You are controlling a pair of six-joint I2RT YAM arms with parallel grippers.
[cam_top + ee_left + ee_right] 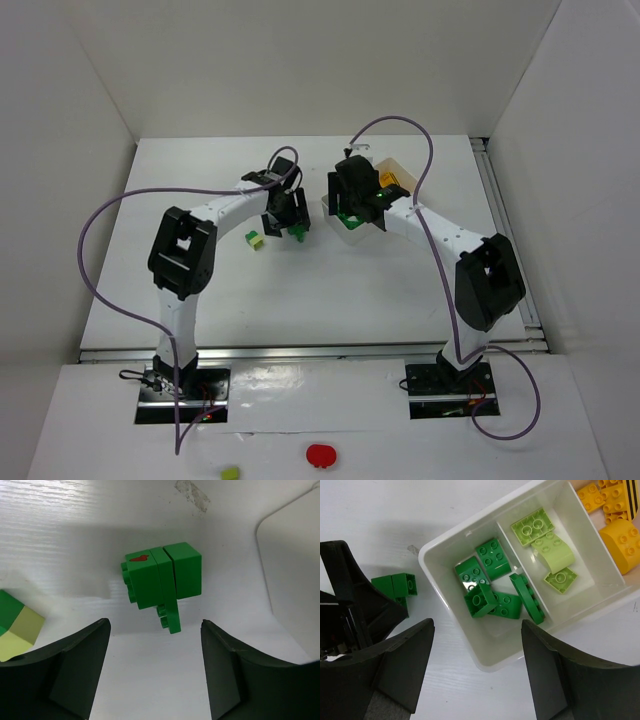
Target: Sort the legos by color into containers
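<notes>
A white three-part tray [507, 640] holds several dark green legos [490, 587] in its left compartment, pale lime ones [545, 545] in the middle and orange-yellow ones [615, 525] on the right. My right gripper [477, 625] hovers open over the tray's near-left corner, holding nothing. On the table left of the tray lies a clump of joined dark green legos [162, 582] with a small red mark. My left gripper [155, 625] stands open just short of it, not touching. A lime and green brick [17, 630] lies to its left.
From above, both grippers [290, 215] [355, 200] crowd the tray [397, 163] at the table's middle back. A flat red round thing [319, 456] and a lime brick [230, 473] lie on the front ledge. White walls enclose the table.
</notes>
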